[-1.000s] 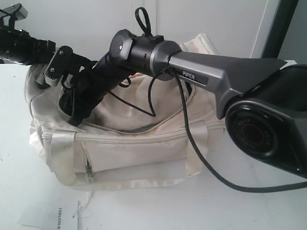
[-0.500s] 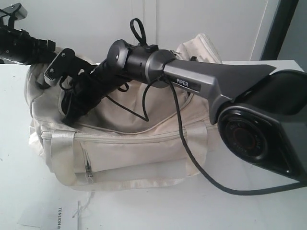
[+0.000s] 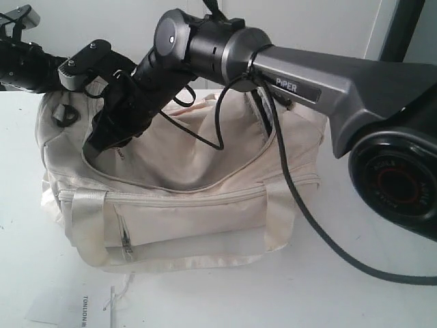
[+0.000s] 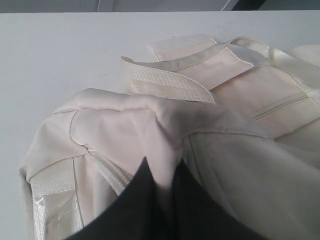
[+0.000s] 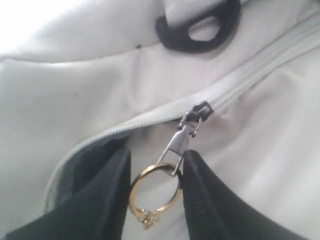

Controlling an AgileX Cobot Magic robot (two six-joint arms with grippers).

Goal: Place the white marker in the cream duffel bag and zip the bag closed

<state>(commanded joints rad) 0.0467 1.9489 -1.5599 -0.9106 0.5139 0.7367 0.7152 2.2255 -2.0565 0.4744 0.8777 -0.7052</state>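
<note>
The white marker could not be seen in any view, so I cannot tell where it lay. I judge that it was probably already inside the cream duffel bag (image 3: 205, 225), because both arms were occupied with the bag itself and not with a pen. The closing was not yet done. In the exterior view the curved top zipper (image 3: 171, 186) gaped open from about nine o'clock of the bag, down along the front and up to about two o'clock. What was left, in my judgement, was nearly the whole pull along that curve. At the nine o'clock end of the bag the left gripper (image 4: 161, 167) had its fingers almost together and pinched a fold of the cream fabric between them, which I take as holding the bag steady. Just beside it, the right gripper (image 3: 102, 140) reached across from the three o'clock side to the same end. Its fingers (image 5: 100, 200) stood at a moderate width, with the gold ring (image 5: 137, 174) of the silver zipper pull (image 5: 176, 142) between them. The ring seemed to touch both fingers, so it looked gripped, close to the black strap ring (image 5: 190, 46).
</note>
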